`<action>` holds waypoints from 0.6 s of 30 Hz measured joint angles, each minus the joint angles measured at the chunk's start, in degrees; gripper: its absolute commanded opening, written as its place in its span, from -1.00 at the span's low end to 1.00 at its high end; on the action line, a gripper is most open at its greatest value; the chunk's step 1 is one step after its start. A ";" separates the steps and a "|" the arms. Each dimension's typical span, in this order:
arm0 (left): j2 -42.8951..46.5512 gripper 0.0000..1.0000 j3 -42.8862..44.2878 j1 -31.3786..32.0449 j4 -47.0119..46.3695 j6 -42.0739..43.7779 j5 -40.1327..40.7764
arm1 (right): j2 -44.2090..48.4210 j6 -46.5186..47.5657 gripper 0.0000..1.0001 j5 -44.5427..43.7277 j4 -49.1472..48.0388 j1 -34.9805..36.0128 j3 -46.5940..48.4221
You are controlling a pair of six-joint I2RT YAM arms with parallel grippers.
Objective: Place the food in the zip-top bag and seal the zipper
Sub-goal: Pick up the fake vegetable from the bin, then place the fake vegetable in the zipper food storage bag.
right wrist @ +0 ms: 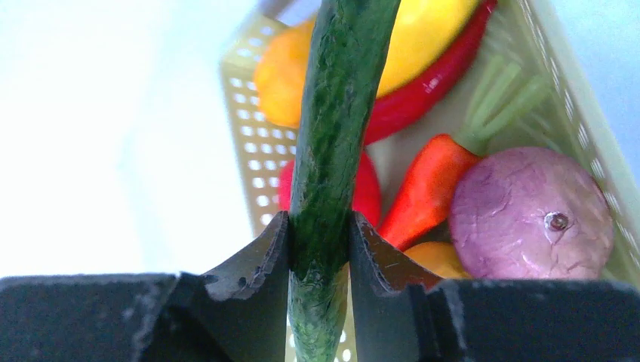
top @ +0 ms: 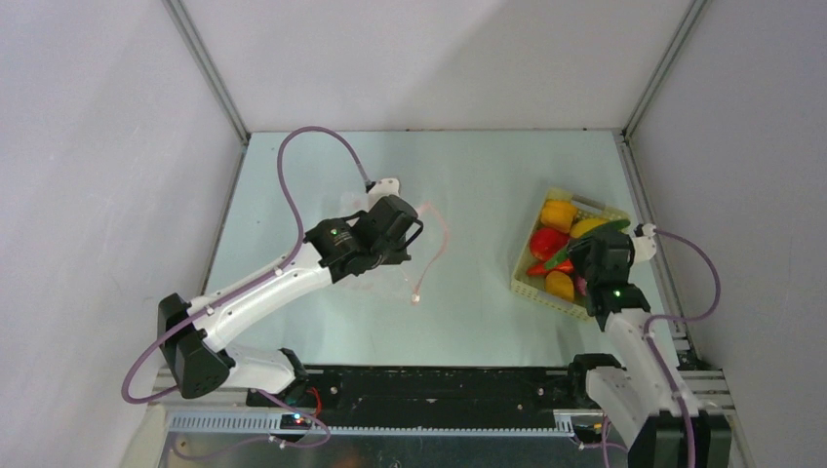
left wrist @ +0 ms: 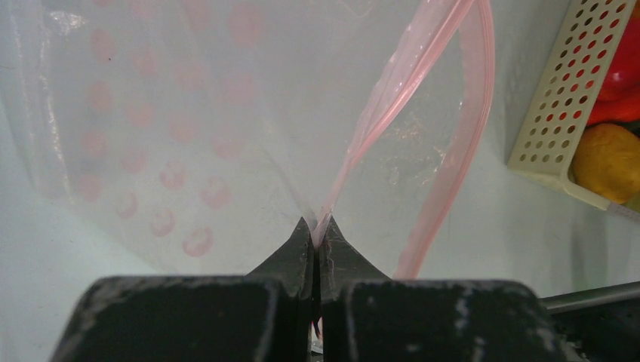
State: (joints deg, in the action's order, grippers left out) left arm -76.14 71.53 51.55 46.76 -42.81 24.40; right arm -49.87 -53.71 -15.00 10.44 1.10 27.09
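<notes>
The clear zip-top bag [left wrist: 189, 113] with pink dots lies on the table, one lip lifted, its mouth gaping. My left gripper [left wrist: 318, 230] is shut on one lip of the pink zipper [left wrist: 453, 151]. From above, that gripper [top: 405, 229] holds the bag [top: 434, 244] at the table's middle left. My right gripper [right wrist: 319, 226] is shut on the long green vegetable [right wrist: 340, 113] over the basket. Below it lie a purple onion [right wrist: 528, 211], a red chili [right wrist: 430, 83], a yellow pepper [right wrist: 423, 38] and an orange pepper [right wrist: 283, 75].
The pale-yellow perforated basket [top: 527, 283] stands at the right side of the table, against the enclosure's right wall. Its corner [left wrist: 551, 113] shows at the right of the left wrist view. White walls close the table on three sides.
</notes>
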 measured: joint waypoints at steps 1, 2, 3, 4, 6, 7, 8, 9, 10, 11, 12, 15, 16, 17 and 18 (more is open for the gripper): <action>0.07 -1.00 -0.09 0.00 -0.22 -0.37 -0.17 | 2.89 0.57 -1.00 0.02 0.22 0.00 0.00; 0.13 -1.00 -0.13 0.00 -0.42 -0.74 -0.39 | 5.68 1.22 -1.00 0.15 0.61 0.00 0.00; 0.20 -1.00 -0.22 0.00 -0.59 -0.96 -0.63 | 9.09 2.03 -1.00 0.70 1.14 0.00 0.00; 0.22 -1.00 -0.24 0.00 -0.76 -1.25 -0.79 | 11.26 2.71 -1.00 0.98 1.55 0.02 0.00; 0.42 -1.00 -0.28 0.00 -1.25 -1.75 -1.14 | 16.20 4.66 -1.00 2.38 1.99 0.76 0.00; 0.55 -1.00 -0.31 0.00 -1.46 -1.90 -1.27 | 18.10 5.64 -1.00 3.28 1.99 1.57 0.00; 0.70 -1.00 -0.31 0.00 -1.66 -2.16 -1.57 | 19.58 6.25 -1.00 4.07 1.84 2.71 0.00; 0.83 -1.00 -0.31 0.00 -1.88 -2.29 -1.92 | 21.31 7.13 -1.00 4.87 1.40 4.57 0.00; 0.94 -1.00 -0.31 0.00 -2.12 -2.47 -2.29 | 22.56 7.67 -1.00 5.68 0.66 6.97 0.00; 0.96 -1.00 -0.39 0.02 -2.54 -2.78 -2.69 | 23.39 8.02 -1.00 6.19 -0.22 9.73 0.00; 1.05 -1.00 -0.76 0.04 -3.30 -3.26 -3.21 | 23.71 8.26 -1.00 6.49 -1.29 12.92 0.00; 1.18 -1.00 -2.34 0.24 -4.74 -4.33 -4.50 | 22.56 8.39 -1.00 5.03 -5.14 24.61 0.02; 1.18 -1.00 -2.99 0.37 -5.11 -4.83 -5.14 | 21.33 8.66 -1.00 3.93 -6.80 29.14 0.04; 1.16 -1.00 -3.41 0.50 -5.29 -5.16 -5.38 | 20.11 9.05 -1.00 2.27 -8.22 32.85 0.22; 1.16 -1.00 -3.67 0.70 -5.33 -5.42 -5.68 | 17.90 9.99 -1.00 0.37 -9.84 37.57 0.70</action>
State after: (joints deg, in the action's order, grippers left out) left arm -74.98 67.85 52.25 41.43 -48.23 18.72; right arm -31.97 -43.72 -14.63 0.60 38.68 27.79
